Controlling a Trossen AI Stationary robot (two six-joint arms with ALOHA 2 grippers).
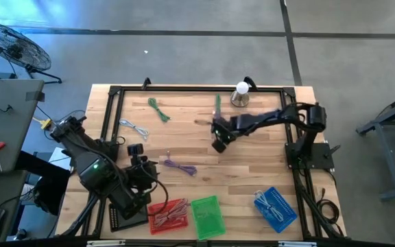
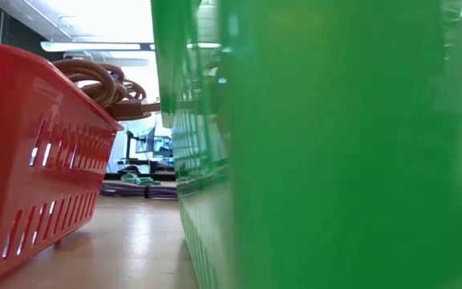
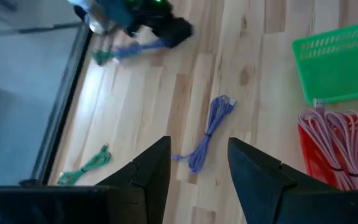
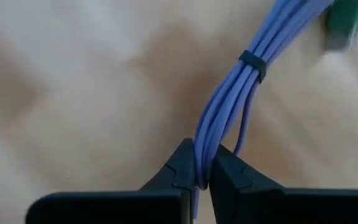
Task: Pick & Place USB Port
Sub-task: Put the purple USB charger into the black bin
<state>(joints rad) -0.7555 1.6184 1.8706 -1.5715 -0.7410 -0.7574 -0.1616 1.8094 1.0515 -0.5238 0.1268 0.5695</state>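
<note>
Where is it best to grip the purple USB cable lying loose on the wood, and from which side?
Grip the purple USB cable at its bundled middle, from straight above, fingers across its length: it lies flat and elongated, strands together there. The open left tool is nearest.

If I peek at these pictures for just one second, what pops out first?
The right gripper pops out first: its fingers pinch a bundled purple cable over the middle of the wooden table. Next, three bright baskets sit along the near edge: red basket, green basket and blue basket. The left gripper hovers open above a purple cable.
</note>
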